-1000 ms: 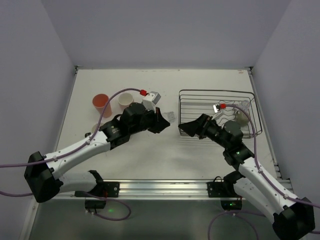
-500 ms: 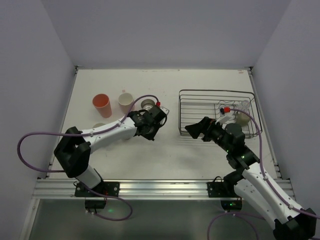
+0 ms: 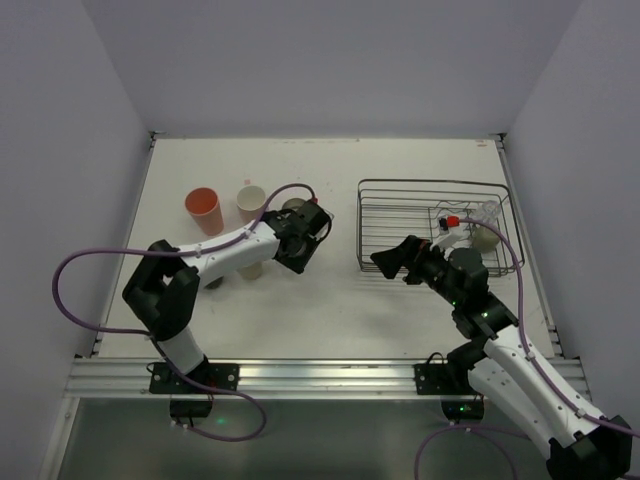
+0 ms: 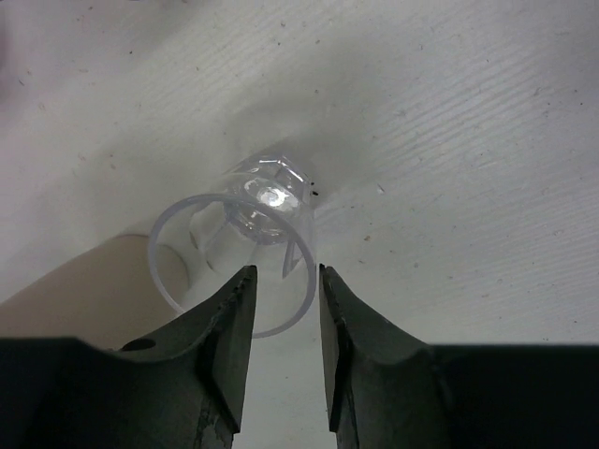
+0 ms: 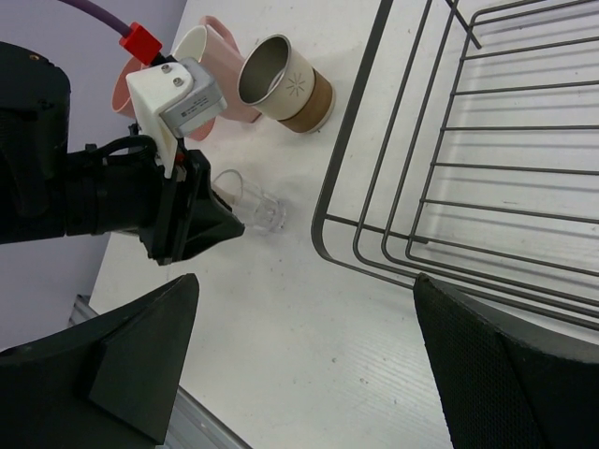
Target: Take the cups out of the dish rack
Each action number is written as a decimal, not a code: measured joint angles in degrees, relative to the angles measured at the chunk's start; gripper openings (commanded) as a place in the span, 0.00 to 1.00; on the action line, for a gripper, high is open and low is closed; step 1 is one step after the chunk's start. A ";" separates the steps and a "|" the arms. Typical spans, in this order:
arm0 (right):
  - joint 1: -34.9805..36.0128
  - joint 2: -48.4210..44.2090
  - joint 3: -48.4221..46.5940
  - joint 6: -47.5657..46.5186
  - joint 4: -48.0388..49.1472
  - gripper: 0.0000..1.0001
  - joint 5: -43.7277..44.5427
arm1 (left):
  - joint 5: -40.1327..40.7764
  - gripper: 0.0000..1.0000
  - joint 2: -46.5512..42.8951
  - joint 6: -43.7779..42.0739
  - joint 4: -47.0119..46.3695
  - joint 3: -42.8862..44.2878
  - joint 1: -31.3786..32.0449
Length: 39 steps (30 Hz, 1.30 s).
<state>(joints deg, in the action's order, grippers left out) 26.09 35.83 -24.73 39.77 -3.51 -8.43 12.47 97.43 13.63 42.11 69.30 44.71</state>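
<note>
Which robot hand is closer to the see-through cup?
Left. The left gripper sits right at the clear cup; the right gripper hangs apart, by the near corner of the dish rack.

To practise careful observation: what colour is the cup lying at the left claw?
Colourless, see-through cup; the left wrist view shows it best.

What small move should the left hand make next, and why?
Probably open a little wider and lift straight off: the clear cup already stands on the table, and the left hand straddles its rim with slack.
</note>
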 measured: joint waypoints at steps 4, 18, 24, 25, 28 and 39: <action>0.00 -0.39 0.00 -0.07 -0.07 0.99 0.26 | 0.22 0.47 0.17 -0.37 -0.02 0.50 -0.57; 0.00 -0.42 -2.49 -0.72 -3.91 0.79 7.58 | 0.04 0.91 -13.97 0.63 -3.23 0.52 -0.72; -2.80 8.68 -11.15 -4.48 -6.16 0.59 20.68 | -6.88 1.00 -40.17 0.44 -15.58 -6.60 -0.70; -4.83 10.78 -12.94 -5.22 -6.19 0.56 22.10 | -7.69 1.00 -44.09 0.28 -17.05 -8.28 -0.70; -12.61 16.85 -15.96 -6.67 -5.92 0.52 25.97 | -9.40 1.00 -53.37 0.20 -19.78 -13.62 -0.70; -29.66 36.39 -27.76 -10.38 -6.16 0.47 33.11 | -14.58 1.00 -61.31 0.07 -21.70 -27.58 -1.51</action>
<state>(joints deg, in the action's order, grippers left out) -3.57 72.23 -52.49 29.39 -9.67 24.69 -2.11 36.12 13.69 20.40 41.71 43.20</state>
